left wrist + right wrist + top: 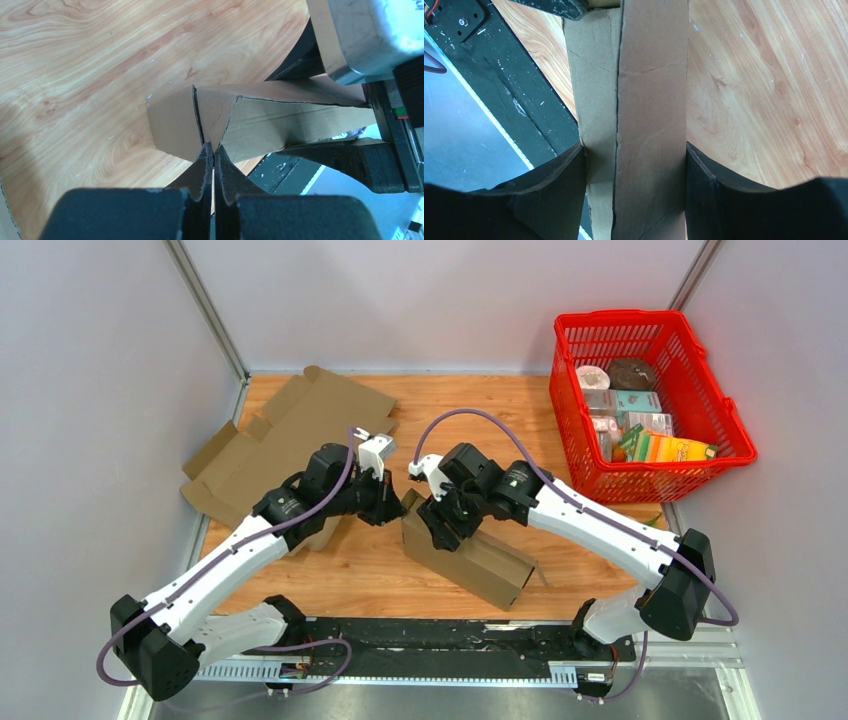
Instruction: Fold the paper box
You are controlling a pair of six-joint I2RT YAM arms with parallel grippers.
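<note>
The paper box point(482, 562) is a long brown cardboard sleeve lying on the wooden table, its far end raised. My right gripper point(447, 528) clamps it across its width: in the right wrist view both black fingers point(569, 175) press the sides of the paper box point(651, 100). My left gripper point(393, 502) is shut at the box's far end. In the left wrist view its tips point(213, 147) meet at the seam between two end flaps of the paper box point(265, 120), touching them, with a thin cardboard edge pinched between the jaws.
A flat unfolded cardboard sheet point(290, 430) lies at the back left, partly under my left arm. A red basket point(737, 435) of packaged goods stands at the back right. A black rail point(430, 640) runs along the near table edge.
</note>
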